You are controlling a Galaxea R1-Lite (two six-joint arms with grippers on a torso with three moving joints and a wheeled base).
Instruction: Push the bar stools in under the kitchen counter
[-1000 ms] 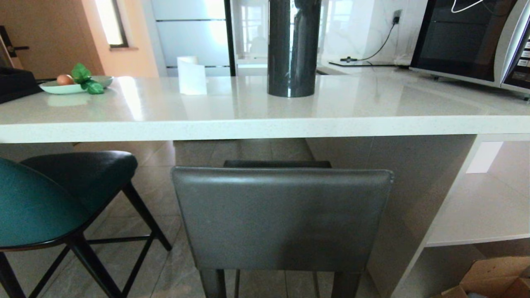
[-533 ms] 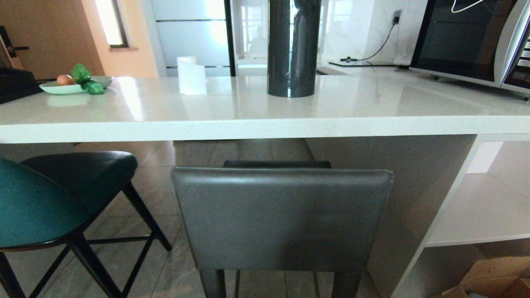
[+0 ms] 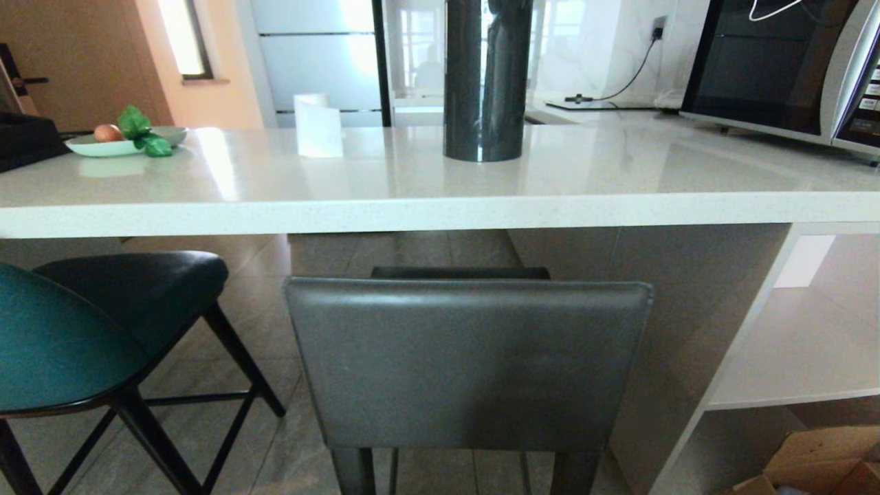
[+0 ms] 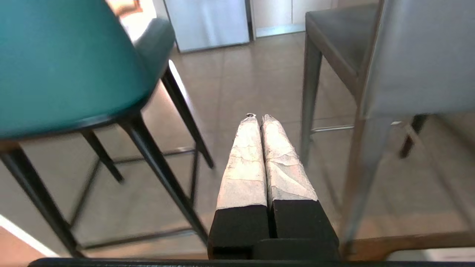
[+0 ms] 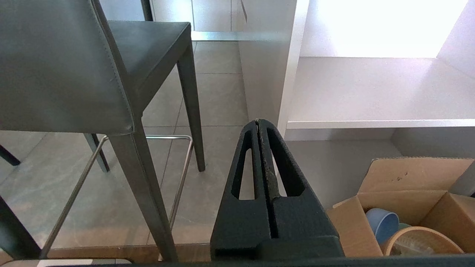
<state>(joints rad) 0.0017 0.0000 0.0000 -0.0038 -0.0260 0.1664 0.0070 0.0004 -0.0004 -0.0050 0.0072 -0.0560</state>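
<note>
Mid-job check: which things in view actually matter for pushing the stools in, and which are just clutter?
Job:
- grey stool, seat partly under the slab
- teal stool, left of it
- kitchen counter
- left gripper and right gripper, both shut, low beside the stools

Lying about:
- microwave
- dark cylinder
- plate with egg and leaves
- paper roll
- cardboard box
</note>
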